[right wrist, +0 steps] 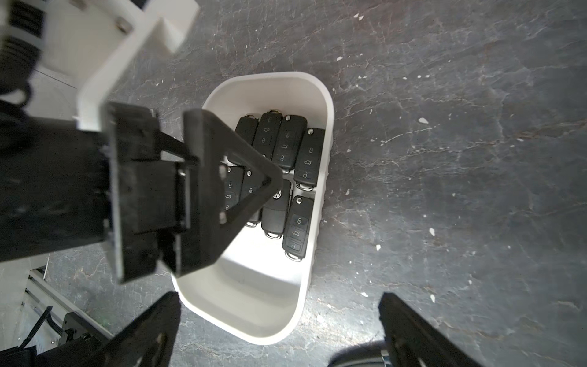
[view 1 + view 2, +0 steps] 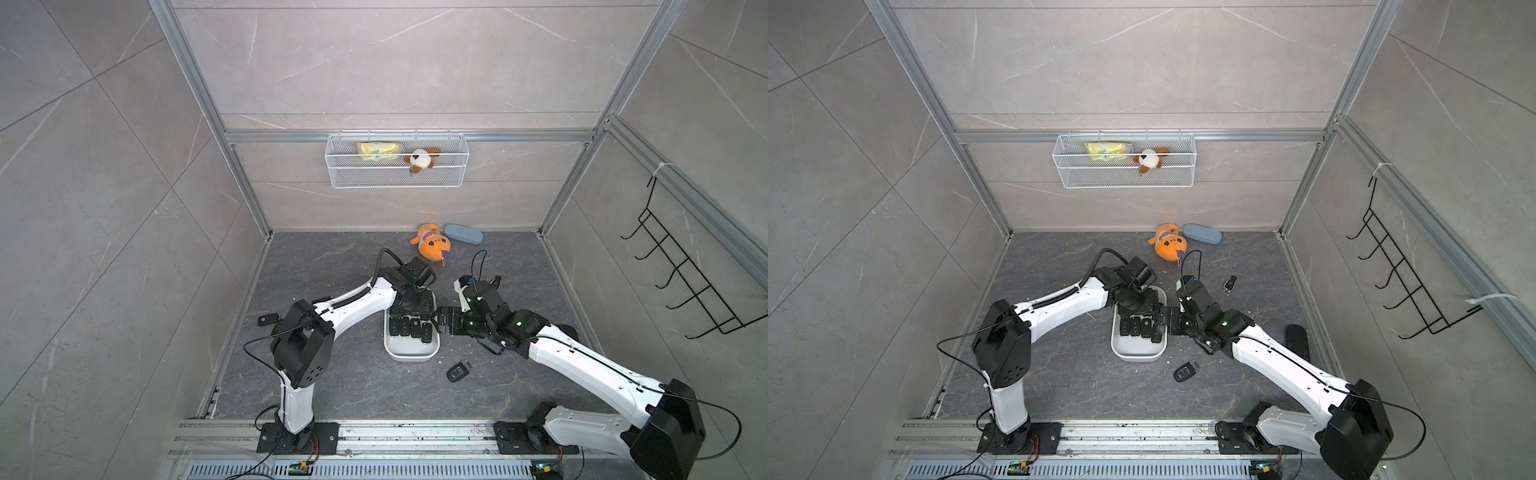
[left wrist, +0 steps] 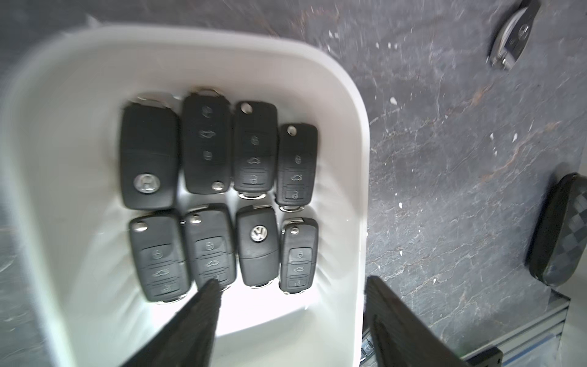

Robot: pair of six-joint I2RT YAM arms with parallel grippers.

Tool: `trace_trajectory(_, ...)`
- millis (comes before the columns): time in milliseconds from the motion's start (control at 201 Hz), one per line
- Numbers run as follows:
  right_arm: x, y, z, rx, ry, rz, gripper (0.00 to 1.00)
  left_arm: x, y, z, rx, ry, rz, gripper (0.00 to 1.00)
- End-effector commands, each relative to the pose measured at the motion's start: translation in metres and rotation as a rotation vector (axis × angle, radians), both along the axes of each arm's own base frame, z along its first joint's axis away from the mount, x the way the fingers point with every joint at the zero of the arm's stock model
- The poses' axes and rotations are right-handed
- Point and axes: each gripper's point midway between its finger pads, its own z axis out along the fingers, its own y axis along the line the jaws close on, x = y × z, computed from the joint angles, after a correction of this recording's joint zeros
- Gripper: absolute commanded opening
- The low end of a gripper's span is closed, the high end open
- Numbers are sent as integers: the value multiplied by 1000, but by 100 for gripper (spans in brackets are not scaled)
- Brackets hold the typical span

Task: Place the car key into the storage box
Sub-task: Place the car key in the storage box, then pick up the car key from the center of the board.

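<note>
Left wrist view, contents of box (image 3: 355,127):
- H fob (image 3: 149,159): round silver badge bearing an H.
- VW fob (image 3: 259,251): round silver VW badge. The right wrist view shows the same badge on the VW fob (image 1: 275,213).
- Six icon fobs (image 3: 298,254): button symbols only, padlocks and a car outline.

Loose fob (image 3: 514,35) on floor (image 3: 444,190): round mark, too blurred to read.

Both top views: any markings are too small to read.
</note>
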Motion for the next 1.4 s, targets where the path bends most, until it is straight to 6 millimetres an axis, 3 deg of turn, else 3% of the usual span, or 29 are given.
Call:
trace_trajectory(0, 9, 12, 16, 38, -42, 33, 99, 6, 38, 18, 68, -55, 48, 87)
trace_trajectory(85, 13, 18, 18, 50, -44, 47, 100, 9, 58, 22, 92, -67, 90, 100)
trace_trajectory(552, 25, 82, 45, 179, -114, 226, 100, 17, 185, 29, 133, -87, 405, 100)
trace_trajectory(876, 32, 126, 50, 238, -110, 328, 99, 11, 256, 21, 204, -73, 593, 100)
trace_trajectory(1140, 40, 142, 54, 232, -111, 365, 100, 17, 295, 2, 181, -25, 747, 100)
trace_trajectory(1394, 45, 148, 56, 233, -115, 369, 100, 30, 301, -12, 163, 9, 817, 97)
